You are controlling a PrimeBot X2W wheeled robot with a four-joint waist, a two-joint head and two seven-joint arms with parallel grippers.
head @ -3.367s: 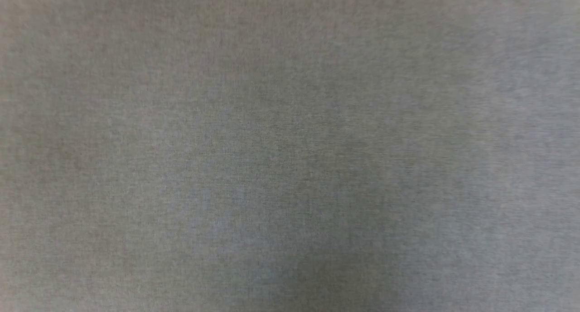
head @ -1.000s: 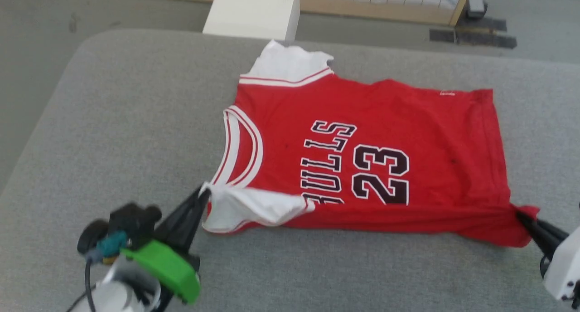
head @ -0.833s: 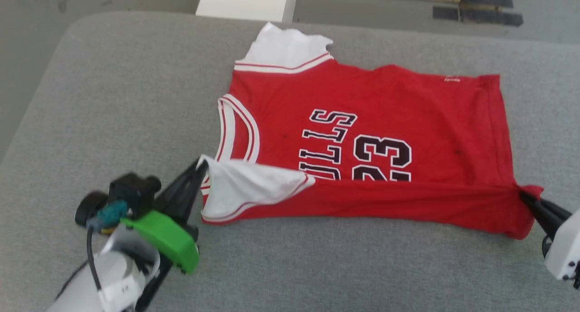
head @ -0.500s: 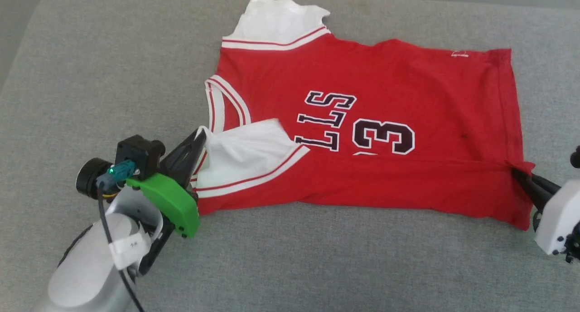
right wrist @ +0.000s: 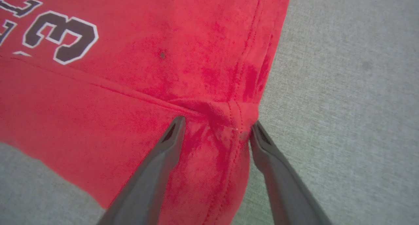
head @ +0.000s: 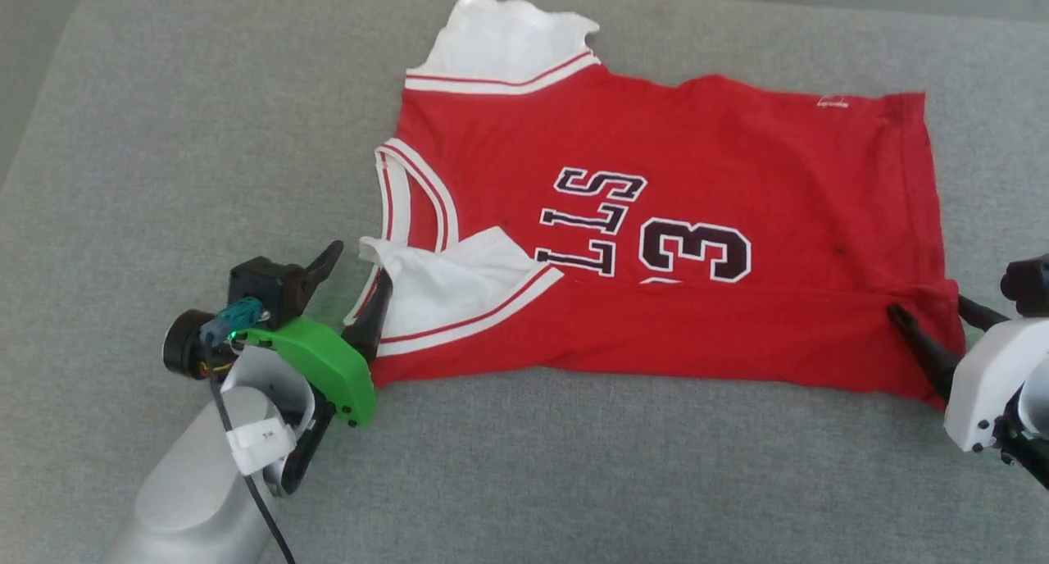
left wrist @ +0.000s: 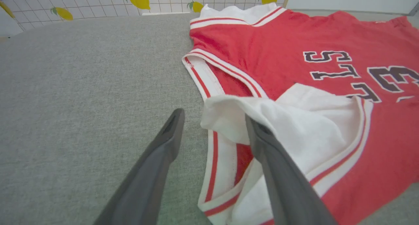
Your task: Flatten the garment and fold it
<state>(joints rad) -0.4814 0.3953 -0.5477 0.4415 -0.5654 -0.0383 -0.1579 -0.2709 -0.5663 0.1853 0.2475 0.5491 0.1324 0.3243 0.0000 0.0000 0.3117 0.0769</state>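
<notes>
A: Jersey [head: 697, 162]?
B: Centre frame on grey padded surface [head: 164, 138], lower edge folded over the lettering.
A: Jaws?
B: Left gripper [head: 358, 273] spread, straddling white sleeve [head: 442, 289], lower left. Right gripper [head: 928, 307] spread at hem corner [right wrist: 240, 115], lower right.

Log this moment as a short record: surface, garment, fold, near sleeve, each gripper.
surface: grey fabric pad
garment: red jersey, front up, lying on the pad
fold: near side laid over the front, hiding part of the black print
near sleeve: white, turned onto the red
left gripper: jaws open, the near sleeve's edge between them
right gripper: jaws open, astride the hem corner at the fold
</notes>
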